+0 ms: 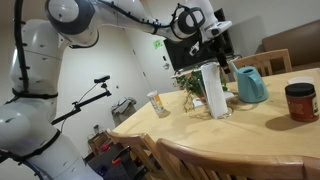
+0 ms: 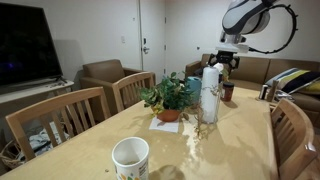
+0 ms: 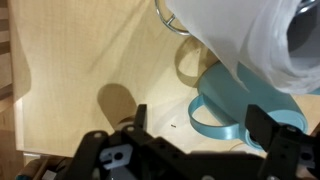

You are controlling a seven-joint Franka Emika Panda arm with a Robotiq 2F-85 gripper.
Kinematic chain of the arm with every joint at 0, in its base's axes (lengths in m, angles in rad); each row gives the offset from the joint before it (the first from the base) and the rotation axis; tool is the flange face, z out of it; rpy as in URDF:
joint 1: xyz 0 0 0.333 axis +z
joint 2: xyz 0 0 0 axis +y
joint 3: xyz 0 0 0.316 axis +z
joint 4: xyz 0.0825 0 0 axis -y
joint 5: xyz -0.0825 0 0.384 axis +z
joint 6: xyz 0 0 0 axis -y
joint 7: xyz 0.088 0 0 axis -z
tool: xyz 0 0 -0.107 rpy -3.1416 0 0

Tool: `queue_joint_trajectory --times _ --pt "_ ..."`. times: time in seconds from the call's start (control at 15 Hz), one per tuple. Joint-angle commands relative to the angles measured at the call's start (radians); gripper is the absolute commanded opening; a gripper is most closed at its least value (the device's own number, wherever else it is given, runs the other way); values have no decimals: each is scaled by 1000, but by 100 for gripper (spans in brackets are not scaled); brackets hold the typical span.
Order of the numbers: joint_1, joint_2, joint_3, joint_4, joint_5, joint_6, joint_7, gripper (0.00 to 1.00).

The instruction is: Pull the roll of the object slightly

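Hand point(image 1: 212, 48) hangs just over the top of the paper towel roll point(image 1: 214, 88), and from the wrist view I read its fingers point(image 3: 136, 120) as spread wide with nothing between them; the roll point(image 3: 270, 40) fills that picture's upper right corner, outside the gap. I cannot tell whether anything touches the roll, though in an exterior view the hand point(image 2: 227, 57) looks clear of its top edge. The roll point(image 2: 210, 92) stands upright on the worktop point(image 1: 250, 125). Just beside the roll sits a teal pitcher point(image 1: 250, 85), which also shows under the hand in the wrist view point(image 3: 235, 105). Beyond the pitcher from the roll, a brown jar point(image 1: 300, 102) with a black lid stands apart. On the roll's other side is a potted plant point(image 2: 168, 95) on a white napkin point(image 2: 165, 125), near the roll. Well away from the roll, a paper cup point(image 2: 130, 158) stands by the worktop's edge.
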Motion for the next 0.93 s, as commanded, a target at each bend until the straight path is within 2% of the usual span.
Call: queue_joint_trajectory --times 0.0,0.47,0.87 --pt "-14 0 21 25 41 -43 -55 100" --pt "-33 10 21 36 97 -140 -102 100" --pt "-37 15 20 45 108 -174 -98 100"
